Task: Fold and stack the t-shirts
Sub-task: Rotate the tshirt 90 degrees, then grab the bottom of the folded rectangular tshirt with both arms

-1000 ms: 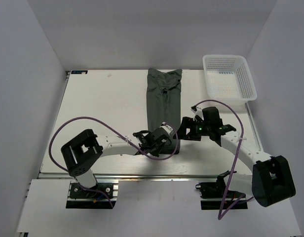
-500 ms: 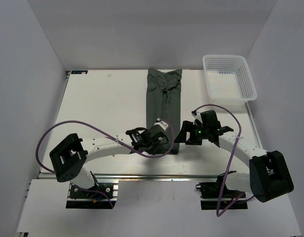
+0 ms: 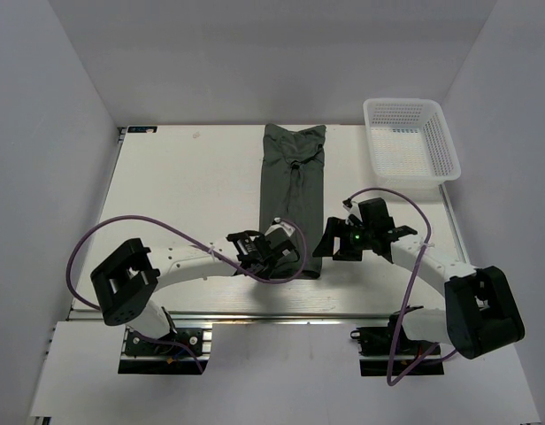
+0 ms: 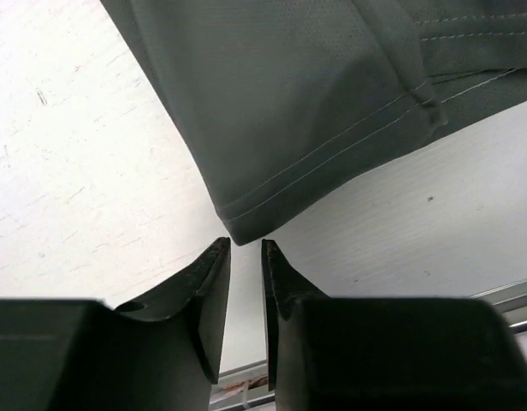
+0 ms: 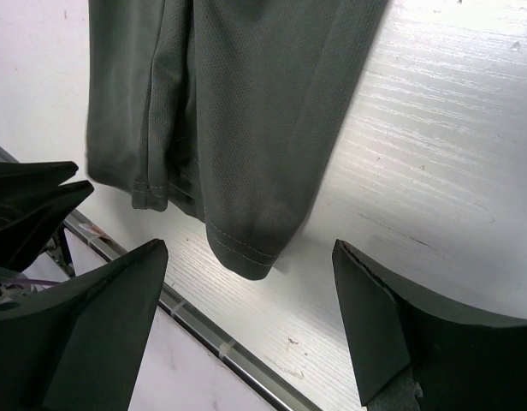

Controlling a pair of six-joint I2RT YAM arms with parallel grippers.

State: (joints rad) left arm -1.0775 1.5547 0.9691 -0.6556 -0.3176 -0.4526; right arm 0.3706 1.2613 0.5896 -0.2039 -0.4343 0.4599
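One dark grey-green t-shirt point(image 3: 292, 177) lies folded into a long narrow strip down the middle of the table, neck end far, hem near. My left gripper point(image 3: 286, 246) sits low at the hem's near left corner. In the left wrist view its fingers point(image 4: 245, 244) are empty and parted by a narrow gap, with the hem corner point(image 4: 239, 229) just beyond the tips. My right gripper point(image 3: 324, 241) is at the near right corner. In the right wrist view it is wide open point(image 5: 249, 248) and empty, with the other hem corner point(image 5: 246, 257) lying beyond its fingers, apart from both.
A white mesh basket point(image 3: 376, 146) stands at the far right corner of the table. The table's metal front rail point(image 5: 204, 342) runs just below the hem. Grey walls close in the left, right and back.
Both grippers have shifted slightly along the shirt's near end, the left one to the left. The shirt's near hem now shows between them. The shirt's near end has moved slightly to the left.
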